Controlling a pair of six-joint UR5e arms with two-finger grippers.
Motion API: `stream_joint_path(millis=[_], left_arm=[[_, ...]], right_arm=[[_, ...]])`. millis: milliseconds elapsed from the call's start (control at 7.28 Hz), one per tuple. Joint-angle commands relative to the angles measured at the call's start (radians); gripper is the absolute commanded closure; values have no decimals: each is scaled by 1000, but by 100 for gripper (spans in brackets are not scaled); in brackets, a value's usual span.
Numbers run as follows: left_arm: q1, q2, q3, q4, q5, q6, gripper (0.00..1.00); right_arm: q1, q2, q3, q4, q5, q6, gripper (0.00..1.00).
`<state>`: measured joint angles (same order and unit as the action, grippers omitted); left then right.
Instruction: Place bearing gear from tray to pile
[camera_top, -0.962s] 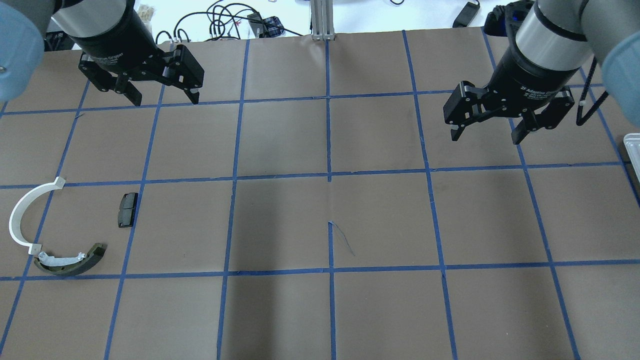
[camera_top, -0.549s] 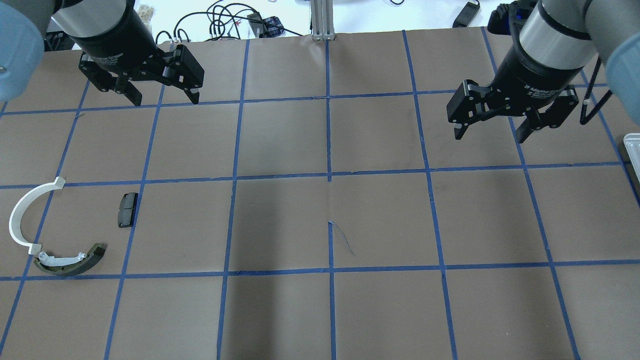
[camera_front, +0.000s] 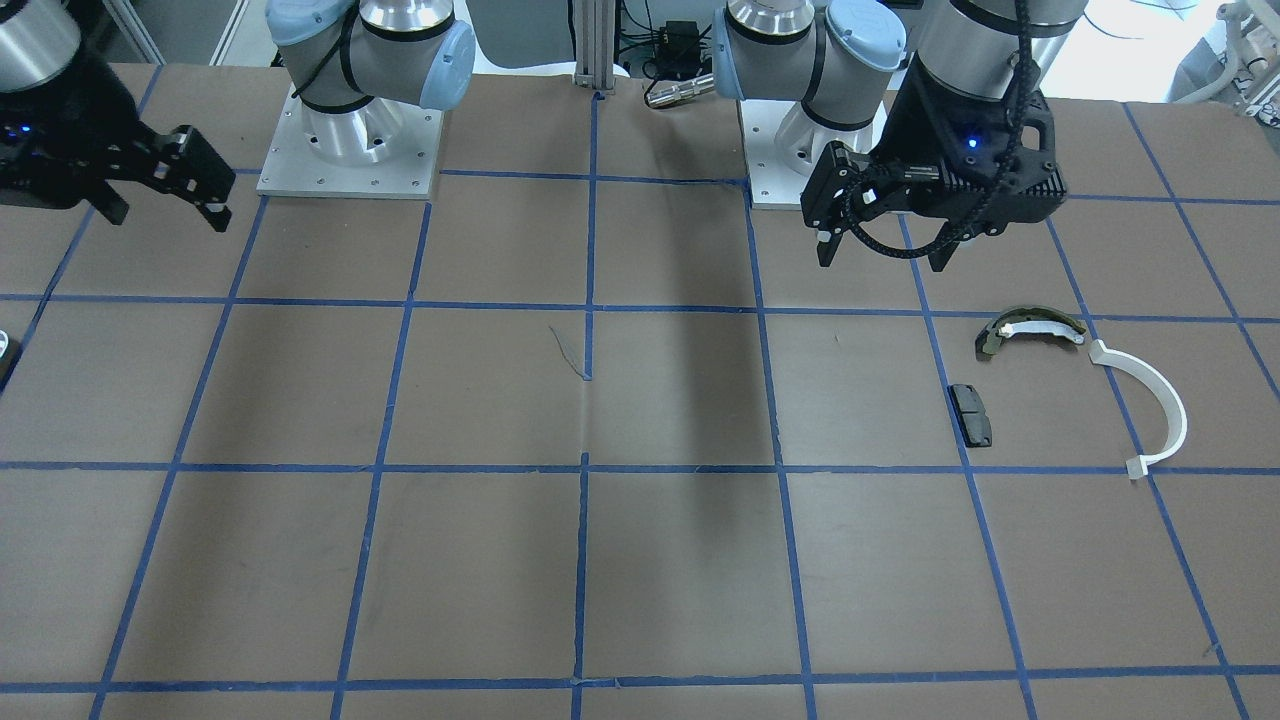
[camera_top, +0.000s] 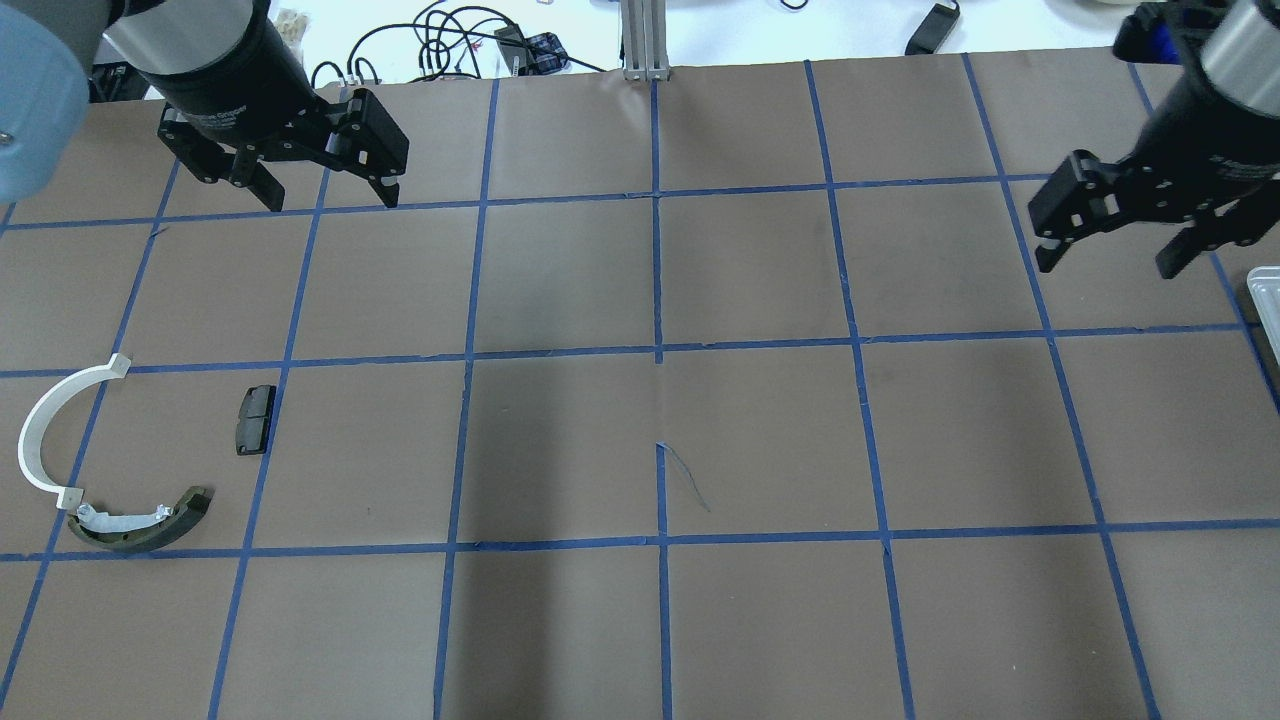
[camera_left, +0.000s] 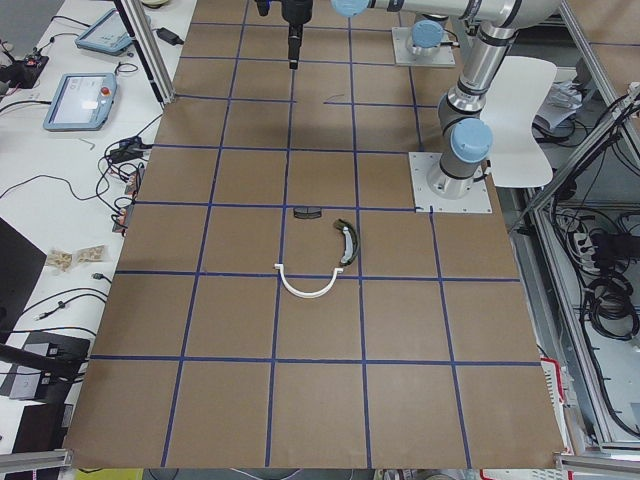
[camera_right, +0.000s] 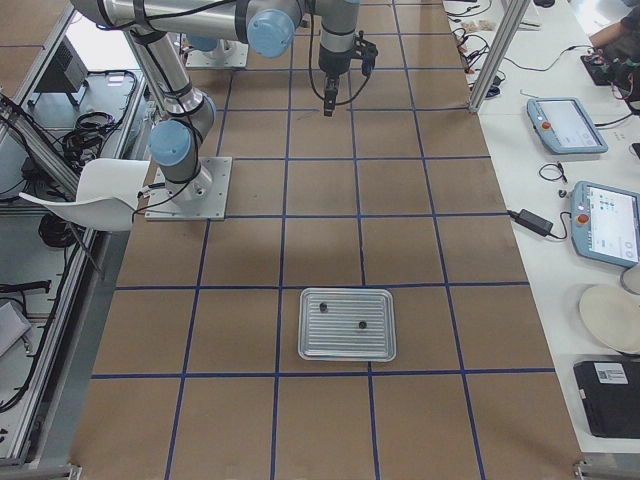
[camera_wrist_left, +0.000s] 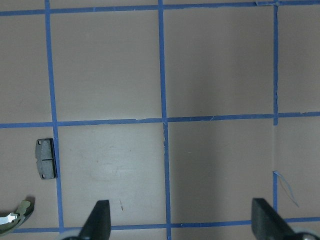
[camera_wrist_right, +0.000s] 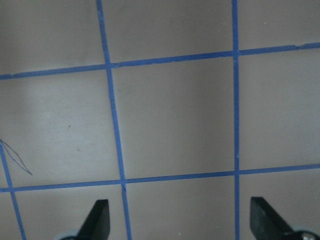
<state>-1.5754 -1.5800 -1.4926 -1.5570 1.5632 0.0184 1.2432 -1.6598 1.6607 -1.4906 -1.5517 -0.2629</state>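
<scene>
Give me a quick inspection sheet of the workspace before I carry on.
Surface: table covered in brown paper with a blue tape grid.
Job's things: tray holds two small dark parts; olive shoe, white arc and black pad loosely grouped on the robot's left.
Clutter: nothing seen.
Claws: left claw open, empty; right claw open, empty.
Cables: black cable looped at the left wrist; cable tangle beyond the far edge.
Surroundings: teach pendants on the side bench.

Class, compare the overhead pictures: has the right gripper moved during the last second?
Yes. The right gripper has shifted toward the view's right, closer to the metal tray at the table's edge.
</scene>
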Motion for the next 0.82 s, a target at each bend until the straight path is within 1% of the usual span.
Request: stream_joint_path(millis=[0, 137, 275, 549, 687], left_arm=[[0, 0, 0, 0, 0, 0, 0], [0, 0, 0, 0, 0, 0, 0], [0, 0, 0, 0, 0, 0, 0], [0, 0, 0, 0, 0, 0, 0], [0, 0, 0, -1, 0, 0, 0]], right_arm=[[-181, 31, 28, -54, -4, -277, 0], [-271, 35, 34, -115, -7, -385, 0], [-362, 76, 42, -118, 8, -482, 0], [-523, 176, 44, -178, 6, -760, 0], [-577, 234, 37, -200, -2, -833, 0]])
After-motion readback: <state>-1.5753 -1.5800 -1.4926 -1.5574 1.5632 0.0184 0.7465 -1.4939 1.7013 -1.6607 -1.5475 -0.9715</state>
